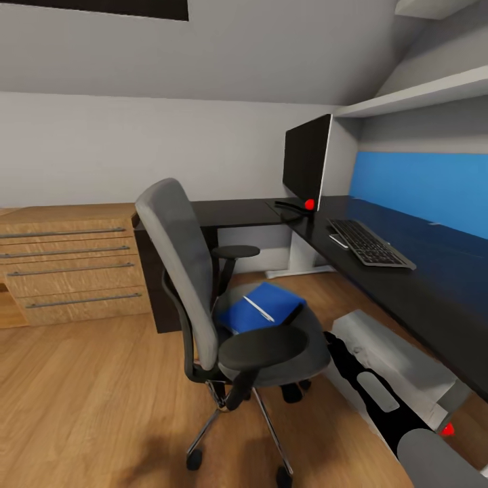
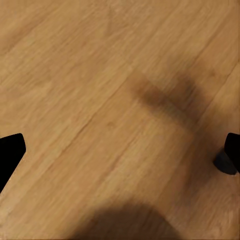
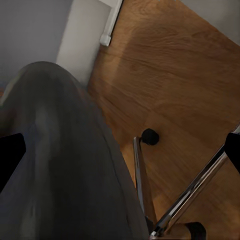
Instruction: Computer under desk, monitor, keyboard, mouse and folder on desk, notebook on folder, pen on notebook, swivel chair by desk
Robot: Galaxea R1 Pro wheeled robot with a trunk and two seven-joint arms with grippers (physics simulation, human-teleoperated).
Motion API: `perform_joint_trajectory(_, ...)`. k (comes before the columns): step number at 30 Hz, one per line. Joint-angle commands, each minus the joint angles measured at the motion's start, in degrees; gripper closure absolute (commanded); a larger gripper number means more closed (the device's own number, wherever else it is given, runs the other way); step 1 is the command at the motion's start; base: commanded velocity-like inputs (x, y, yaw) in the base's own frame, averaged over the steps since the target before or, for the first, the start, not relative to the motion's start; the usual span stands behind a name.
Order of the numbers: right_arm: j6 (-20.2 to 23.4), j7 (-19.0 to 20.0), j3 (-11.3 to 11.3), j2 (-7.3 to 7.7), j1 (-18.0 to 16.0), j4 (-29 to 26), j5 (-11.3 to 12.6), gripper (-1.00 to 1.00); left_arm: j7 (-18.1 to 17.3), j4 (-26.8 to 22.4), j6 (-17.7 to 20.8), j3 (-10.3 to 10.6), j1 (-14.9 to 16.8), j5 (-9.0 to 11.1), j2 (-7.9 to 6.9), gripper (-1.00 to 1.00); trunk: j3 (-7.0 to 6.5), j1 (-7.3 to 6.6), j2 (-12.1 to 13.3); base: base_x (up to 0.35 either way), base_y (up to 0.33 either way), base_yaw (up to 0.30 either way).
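Head view: the chair point(image 1: 203, 298) stands mid-frame on the wood floor point(image 1: 81, 407), turned toward the desk point(image 1: 407, 271) at right. The blue folder point(image 1: 261, 308) lies on its seat with the pen point(image 1: 259, 309) on top. On the desk, the monitor point(image 1: 306, 161) stands upper centre, the keyboard point(image 1: 369, 244) right of it.

Left wrist view: bare floor point(image 2: 100, 75) with shadows; the left gripper point(image 2: 120, 155) has its jaws wide (dark tips at both frame edges).

Right wrist view: the right gripper point(image 3: 120, 155) is likewise spread wide, holding nothing, above the chair's grey upholstery point(image 3: 55, 165) and chrome base point(image 3: 190, 195).
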State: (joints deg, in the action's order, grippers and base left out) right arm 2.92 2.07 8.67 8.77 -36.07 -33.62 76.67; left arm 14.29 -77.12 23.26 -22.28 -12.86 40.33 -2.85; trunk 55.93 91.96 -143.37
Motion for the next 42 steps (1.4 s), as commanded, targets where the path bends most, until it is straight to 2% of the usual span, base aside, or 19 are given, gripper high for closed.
perform_joint_trajectory(1,0.0,0.0,0.6,0.05,0.0,0.1,0.7,-1.0,0.4,-0.1,0.1,0.0,0.0,0.7,0.0,-1.0,0.06,0.0,0.0,0.0,0.261,0.0)
perform_joint_trajectory(17,-0.2,0.0,0.6,0.11,0.0,0.1,0.7,-1.0,0.4,0.0,0.1,0.0,0.0,0.8,0.03,-1.0,0.06,0.0,0.0,0.0,0.291,0.0)
perform_joint_trajectory(42,-0.2,-0.3,0.4,-0.04,-0.4,0.2,0.6,-1.0,0.1,-0.2,-0.1,1.1,-0.3,1.0,-0.55,-1.0,-0.14,0.0,0.0,0.0,0.014,-0.038)
